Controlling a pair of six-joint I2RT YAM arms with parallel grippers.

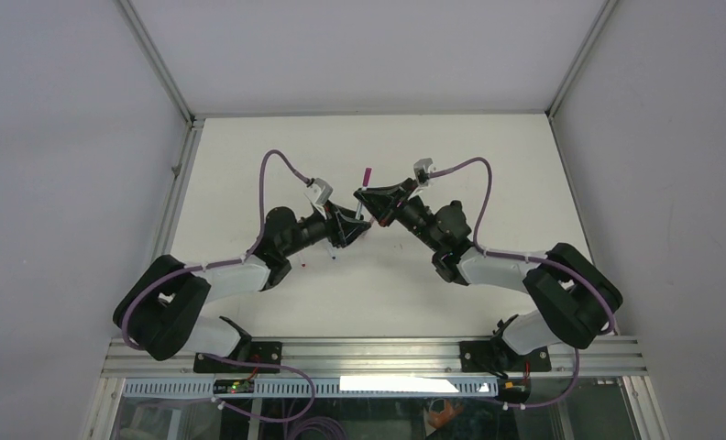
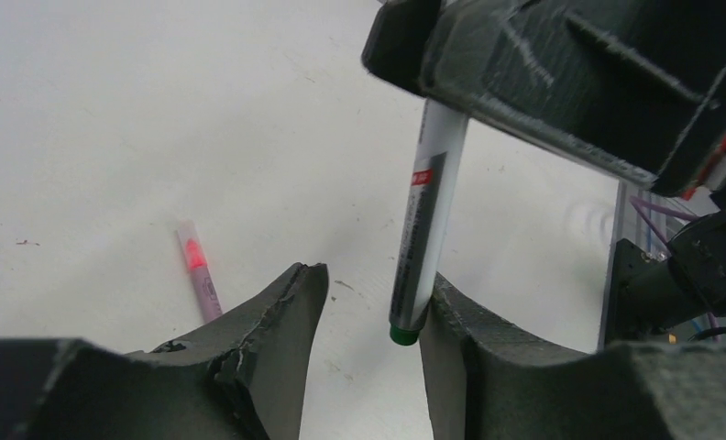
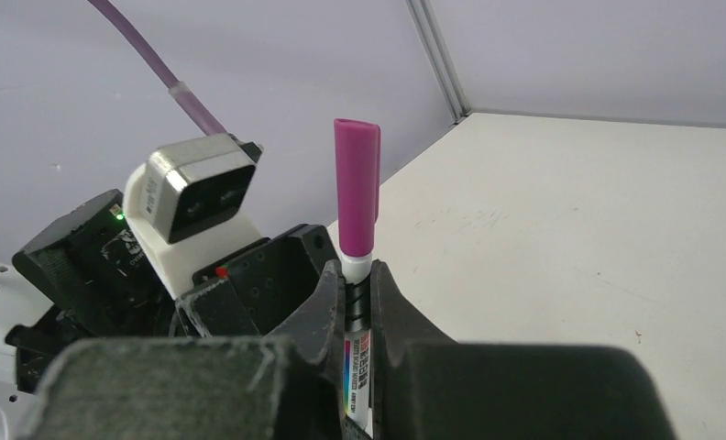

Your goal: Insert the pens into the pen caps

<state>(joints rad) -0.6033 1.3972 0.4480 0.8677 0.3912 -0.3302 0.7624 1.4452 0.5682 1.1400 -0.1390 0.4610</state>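
Observation:
My right gripper (image 3: 357,275) is shut on a white marker pen (image 3: 357,353) and holds it upright. A magenta cap (image 3: 357,192) sits on the pen's upper end. In the top view the cap (image 1: 367,173) sticks up beyond the right gripper (image 1: 372,203). My left gripper (image 2: 373,280) is open. The same pen (image 2: 428,211) hangs down between its jaws, its green end (image 2: 402,334) against the right finger (image 2: 451,321). The left finger stands apart from it. A second pen (image 2: 198,272), pinkish with a red tip, lies on the table beyond the left finger.
The white table (image 1: 488,183) is walled at the back and sides. Two white pens lie partly hidden under the left arm, one with a red (image 1: 302,267) end and one with a blue (image 1: 334,258) end. The left wrist camera (image 3: 199,197) is close beside the right gripper.

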